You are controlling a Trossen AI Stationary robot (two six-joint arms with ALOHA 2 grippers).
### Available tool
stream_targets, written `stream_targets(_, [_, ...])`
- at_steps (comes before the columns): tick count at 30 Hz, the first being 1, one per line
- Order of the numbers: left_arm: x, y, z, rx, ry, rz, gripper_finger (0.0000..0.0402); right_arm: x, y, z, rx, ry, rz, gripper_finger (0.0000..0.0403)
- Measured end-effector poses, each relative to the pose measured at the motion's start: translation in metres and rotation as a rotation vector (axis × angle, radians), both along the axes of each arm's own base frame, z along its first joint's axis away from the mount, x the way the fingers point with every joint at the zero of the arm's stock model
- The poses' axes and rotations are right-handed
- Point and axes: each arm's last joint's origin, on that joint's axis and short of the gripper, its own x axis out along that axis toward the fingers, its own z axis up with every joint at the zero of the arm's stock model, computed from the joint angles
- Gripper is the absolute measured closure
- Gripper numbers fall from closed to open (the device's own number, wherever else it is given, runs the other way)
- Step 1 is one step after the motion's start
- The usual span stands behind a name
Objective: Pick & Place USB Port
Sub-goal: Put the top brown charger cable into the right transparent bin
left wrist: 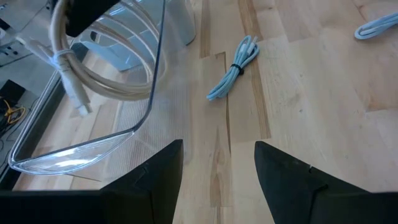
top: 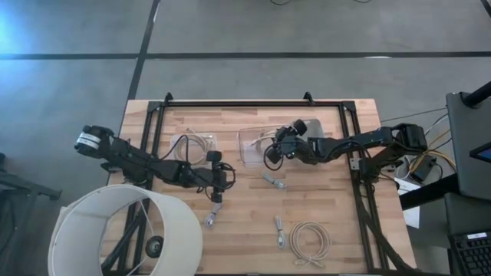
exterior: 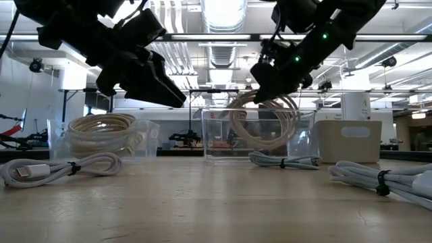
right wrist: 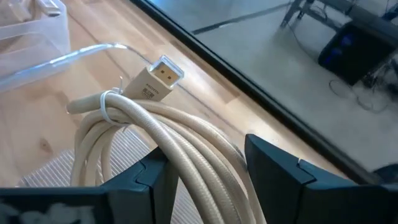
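A cream USB cable coil [right wrist: 199,155], tied with a band and ending in a flat plug [right wrist: 158,78], sits in my right gripper [top: 273,156] over a clear container [top: 253,147]. In the low view the coil [exterior: 263,121] hangs below that gripper [exterior: 270,79], its lower loops level with the container's walls [exterior: 216,135]. My left gripper [left wrist: 217,180] is open and empty in the air, near the table's middle [top: 224,178]. A second clear container [top: 196,146] holds another coiled cable. My right gripper pinches the bundled strands of the cream coil [right wrist: 186,149] between its two fingers [right wrist: 273,174], with the fingers lying across the strands. It comes from above, and the coil hangs below it, lifted, with the plug end sticking out past the fingers.
Loose tied cables lie on the wood: a pale blue one [top: 274,181], two small ones [top: 211,218] [top: 280,230] and a cream coil [top: 311,239] near the front. A white box [top: 311,126] stands beside the container. A big white shade [top: 123,230] overlaps the near left corner.
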Motion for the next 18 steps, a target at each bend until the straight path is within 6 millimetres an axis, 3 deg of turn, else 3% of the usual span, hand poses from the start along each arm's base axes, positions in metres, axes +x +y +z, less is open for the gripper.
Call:
stream_targets(8, [0.0,0.0,0.0,0.0,0.0,0.0,0.02,-0.011,-0.01,-0.015,0.094,-0.065,-0.114,0.0225])
stream_targets(14, [0.0,0.0,0.0,0.0,0.0,0.0,0.02,-0.01,-0.013,-0.02,0.253,-0.034,0.082,0.0225])
stream_targets(18, [0.0,0.0,0.0,0.0,0.0,0.0,0.02,-0.009,-0.018,-0.016,0.19,-0.051,0.005,0.0225])
